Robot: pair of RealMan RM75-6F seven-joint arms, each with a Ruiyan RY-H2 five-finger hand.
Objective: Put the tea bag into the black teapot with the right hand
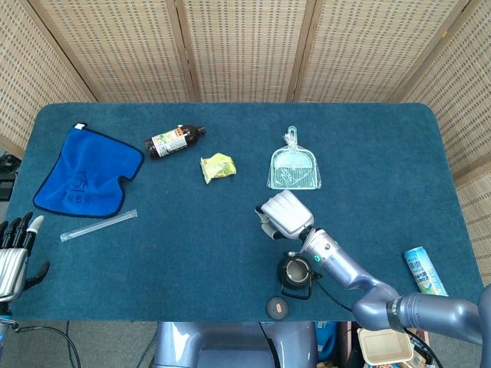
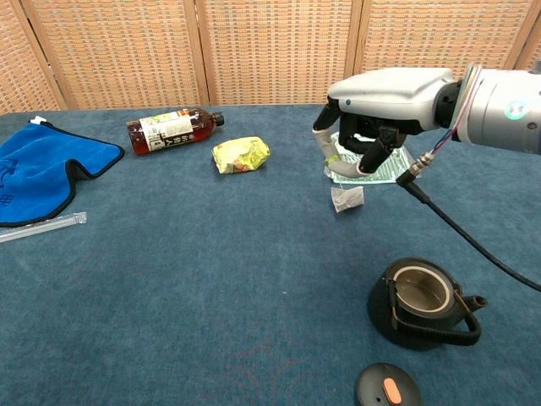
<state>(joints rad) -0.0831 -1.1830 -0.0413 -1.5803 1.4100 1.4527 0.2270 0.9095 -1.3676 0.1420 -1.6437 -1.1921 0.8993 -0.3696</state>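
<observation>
My right hand (image 2: 380,114) (image 1: 285,215) hovers above the table in front of the dustpan, fingers curled in a pinch. The small grey tea bag (image 2: 347,198) shows just below it in the chest view, seemingly hanging by its thread from the fingers; the head view hides it under the hand. The black teapot (image 2: 423,300) (image 1: 295,274) stands open near the front edge, below and right of the hand. Its lid (image 2: 387,389) (image 1: 277,307) lies in front of it. My left hand (image 1: 15,249) rests off the table's left front corner, holding nothing, fingers apart.
A clear dustpan (image 1: 294,169) lies behind the hand. A yellow packet (image 2: 240,155), a brown bottle (image 2: 173,129), a blue cloth (image 2: 42,169) and a clear tube (image 2: 42,227) lie to the left. A can (image 1: 420,264) lies at the right edge.
</observation>
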